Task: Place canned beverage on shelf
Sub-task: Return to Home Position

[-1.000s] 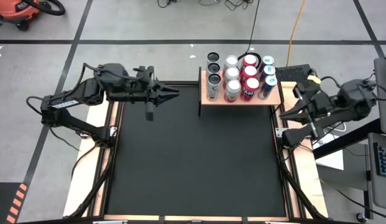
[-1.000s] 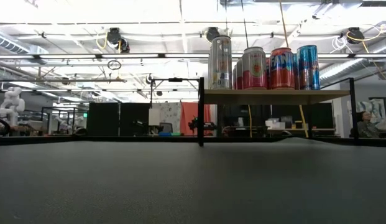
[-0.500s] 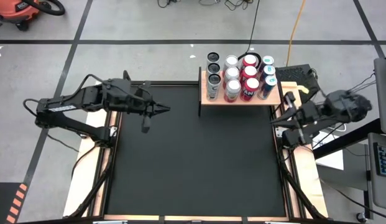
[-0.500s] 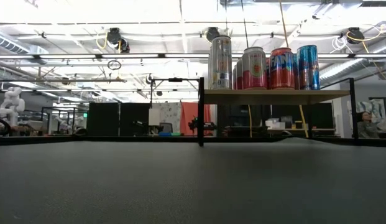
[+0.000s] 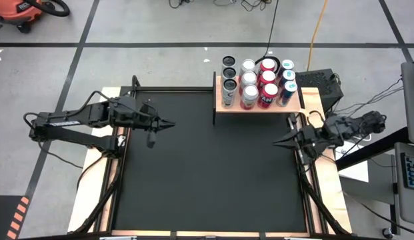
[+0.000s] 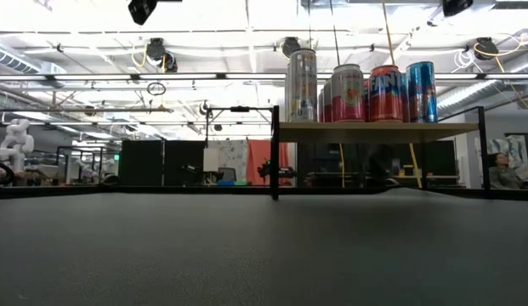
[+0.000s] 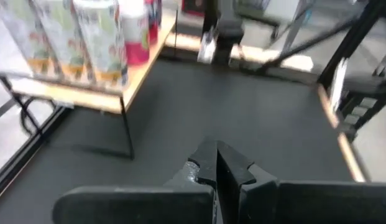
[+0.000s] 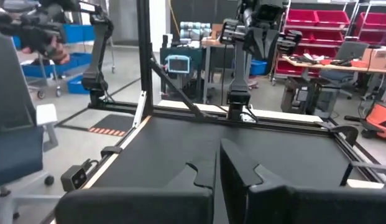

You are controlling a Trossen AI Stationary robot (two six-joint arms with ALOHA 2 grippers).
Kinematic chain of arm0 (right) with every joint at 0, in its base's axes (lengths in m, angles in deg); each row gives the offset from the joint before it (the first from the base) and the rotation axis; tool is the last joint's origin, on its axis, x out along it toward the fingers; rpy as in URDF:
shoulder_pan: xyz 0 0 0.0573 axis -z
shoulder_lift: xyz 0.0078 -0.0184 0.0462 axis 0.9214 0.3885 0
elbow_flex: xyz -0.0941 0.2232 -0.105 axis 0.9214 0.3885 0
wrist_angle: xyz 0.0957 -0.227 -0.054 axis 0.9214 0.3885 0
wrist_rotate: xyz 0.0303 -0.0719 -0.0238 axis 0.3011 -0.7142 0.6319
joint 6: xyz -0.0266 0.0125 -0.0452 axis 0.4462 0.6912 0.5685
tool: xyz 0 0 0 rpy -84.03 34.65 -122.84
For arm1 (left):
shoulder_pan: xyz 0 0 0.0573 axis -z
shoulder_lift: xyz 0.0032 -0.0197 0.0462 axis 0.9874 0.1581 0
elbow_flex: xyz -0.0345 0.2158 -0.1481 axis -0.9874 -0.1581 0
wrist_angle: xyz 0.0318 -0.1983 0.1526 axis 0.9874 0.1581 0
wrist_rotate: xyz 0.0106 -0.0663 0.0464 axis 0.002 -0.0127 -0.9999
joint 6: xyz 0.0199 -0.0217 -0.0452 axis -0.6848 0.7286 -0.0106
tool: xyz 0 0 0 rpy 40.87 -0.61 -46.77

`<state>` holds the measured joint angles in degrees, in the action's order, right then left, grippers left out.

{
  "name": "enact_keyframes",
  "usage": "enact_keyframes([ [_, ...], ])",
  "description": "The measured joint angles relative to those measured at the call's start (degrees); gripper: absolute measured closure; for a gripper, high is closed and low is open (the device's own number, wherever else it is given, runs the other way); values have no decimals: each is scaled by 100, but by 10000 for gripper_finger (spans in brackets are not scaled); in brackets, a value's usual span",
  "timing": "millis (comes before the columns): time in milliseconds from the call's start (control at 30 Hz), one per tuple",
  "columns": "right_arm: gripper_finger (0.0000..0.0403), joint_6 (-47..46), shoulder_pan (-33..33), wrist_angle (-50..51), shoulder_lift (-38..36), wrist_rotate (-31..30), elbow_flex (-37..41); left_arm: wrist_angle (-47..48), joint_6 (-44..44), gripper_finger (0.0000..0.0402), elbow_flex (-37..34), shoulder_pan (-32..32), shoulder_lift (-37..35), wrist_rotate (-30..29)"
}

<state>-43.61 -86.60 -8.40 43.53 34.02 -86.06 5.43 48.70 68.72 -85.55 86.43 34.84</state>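
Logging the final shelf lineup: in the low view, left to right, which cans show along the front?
tall silvery can → white-and-red can → red can → blue can, all upright on the shelf. The cans behind them overlap, so they are left out.

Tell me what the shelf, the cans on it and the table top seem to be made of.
Shelf: light wood board, pale matte edge, probably plywood; its legs look like thin black-painted metal.
Cans: metal, likely aluminium, with glossy printed sides that catch the light.
Table top: black, matte, no glare; possibly a rubber or foam mat, can't tell which.
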Motion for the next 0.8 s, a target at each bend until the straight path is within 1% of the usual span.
enact_keyframes([
  [67, 403, -12, 0, -234, -126, 11, 297, 221, -128, 401, -13, 0, 44, -42],
  [167, 403, -22, 0, -473, -281, 130, 710, 166, -136, 402, -13, 0, 168, -84],
  [300, 403, -199, 0, -691, -487, 190, 1148, 92, -513, 402, -114, 2, 329, 17],
  [367, 403, -214, 2, -834, -611, 289, 1361, -61, -561, 402, -359, 13, 309, 195],
  [467, 403, -278, 1, -1144, -806, 298, 1727, -614, -385, 402, -866, 17, 129, 330],
  [533, 403, -370, 2, -1290, -957, 309, 1968, -1085, -363, 402, -1159, 25, 12, 339],
  [667, 403, -451, 2, -1610, -1170, 449, 2360, -1671, -486, 402, -1666, 28, -239, 333],
  [800, 403, -451, 2, -1603, -1309, 452, 2599, -1965, -490, 402, -2156, 28, -573, 328],
])
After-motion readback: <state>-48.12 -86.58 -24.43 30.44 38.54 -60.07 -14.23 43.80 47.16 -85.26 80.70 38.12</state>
